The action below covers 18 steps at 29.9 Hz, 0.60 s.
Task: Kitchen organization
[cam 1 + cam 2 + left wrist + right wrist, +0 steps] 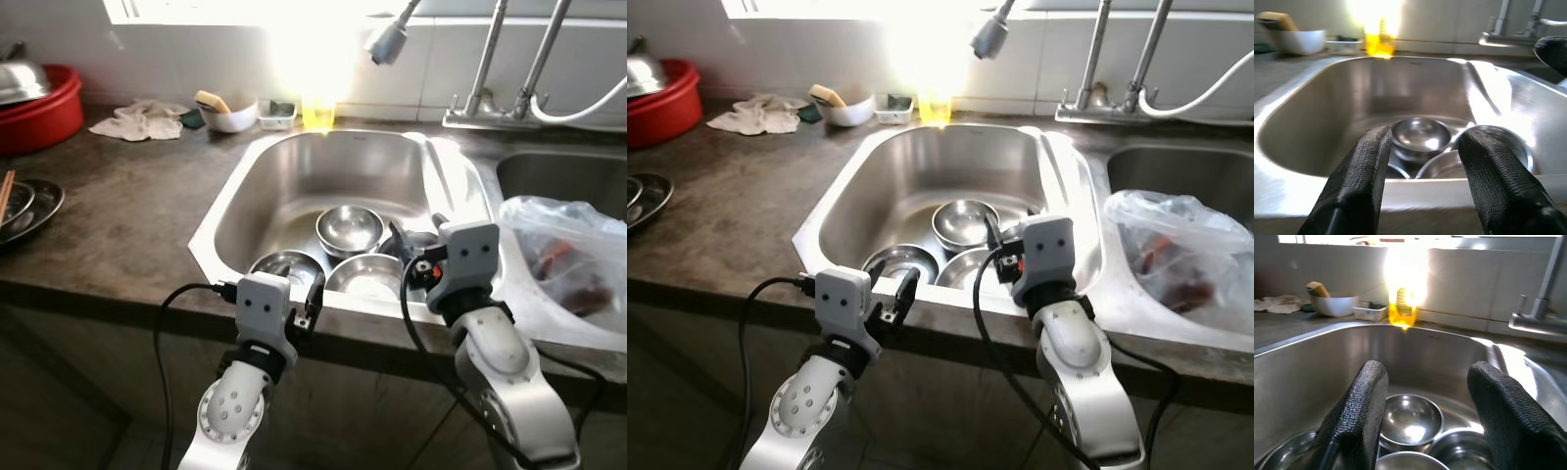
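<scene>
Left wrist view looks along two black fingers (1359,191) spread wide with nothing between them, hanging over the near rim of the steel sink (1312,112). The left gripper (306,311) sits just at that front edge, above the steel bowl at the basin's near left (284,264). The right gripper (1425,423) is likewise spread wide and empty, its fingers (1359,416) reaching over the front rim on the right side of the basin, above the near-right bowl (367,276). Between the right gripper's fingers, farther back, lies a third bowl (1409,420), upright and resting against the others. All four steel bowls sit together on the sink floor, touching or nearly so.

Behind the sink, against the tiled wall, a yellow bottle (318,111) stands in bright glare. Beside it are a small clear tray (276,115) and a white bowl (228,114) holding a sponge. A crumpled white cloth (137,120) lies on the dark worktop (127,215) further left, with a red basin (39,108) at the far left corner and steel plates (24,208) near the left edge. A spray head (388,39) hangs over the sink, and a tap (485,98) stands to the right. A clear plastic bag (563,264) rests at the second basin on the right.
</scene>
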Tool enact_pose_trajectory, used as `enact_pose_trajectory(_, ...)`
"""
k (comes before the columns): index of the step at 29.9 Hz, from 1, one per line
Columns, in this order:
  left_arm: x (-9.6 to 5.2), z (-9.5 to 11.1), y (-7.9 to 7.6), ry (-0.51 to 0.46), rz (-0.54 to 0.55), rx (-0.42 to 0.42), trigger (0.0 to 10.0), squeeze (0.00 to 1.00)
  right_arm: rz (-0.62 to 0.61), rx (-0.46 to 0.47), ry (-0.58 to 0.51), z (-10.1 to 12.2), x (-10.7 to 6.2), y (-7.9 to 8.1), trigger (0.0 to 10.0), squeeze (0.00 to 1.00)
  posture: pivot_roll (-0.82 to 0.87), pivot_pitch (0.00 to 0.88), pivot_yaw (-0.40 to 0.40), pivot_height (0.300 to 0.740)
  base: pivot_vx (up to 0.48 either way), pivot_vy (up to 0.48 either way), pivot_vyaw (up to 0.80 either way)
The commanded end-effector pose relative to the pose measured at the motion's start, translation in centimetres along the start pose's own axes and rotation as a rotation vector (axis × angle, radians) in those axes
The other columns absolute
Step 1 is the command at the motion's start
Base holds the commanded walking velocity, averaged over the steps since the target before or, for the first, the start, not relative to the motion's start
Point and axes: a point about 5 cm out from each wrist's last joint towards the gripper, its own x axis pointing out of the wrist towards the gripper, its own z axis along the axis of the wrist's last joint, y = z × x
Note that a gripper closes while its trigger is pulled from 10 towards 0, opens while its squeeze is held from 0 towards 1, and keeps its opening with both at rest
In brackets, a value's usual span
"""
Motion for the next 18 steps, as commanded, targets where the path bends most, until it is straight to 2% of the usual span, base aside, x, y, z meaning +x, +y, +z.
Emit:
enact_pose_trajectory(1,-0.17,-0.41,0.47,0.018,0.017,0.009,10.0,0.00,0.033,0.012,-0.013,0.56,0.37,0.65,10.0,0.00,0.09,0.047,-0.004,0.740,0.000,0.398,0.80)
enact_pose_trajectory(6,-0.21,-0.49,0.59,0.023,0.019,0.009,10.0,0.00,0.026,0.019,-0.011,0.62,0.63,0.55,10.0,0.00,0.09,0.050,-0.005,0.740,0.000,0.469,0.80)
enact_pose_trajectory(18,-0.50,-0.61,0.80,0.029,0.032,0.015,10.0,0.00,0.013,0.045,-0.002,0.74,0.98,0.76,10.0,0.00,0.09,0.061,-0.002,0.740,0.000,0.000,0.80)
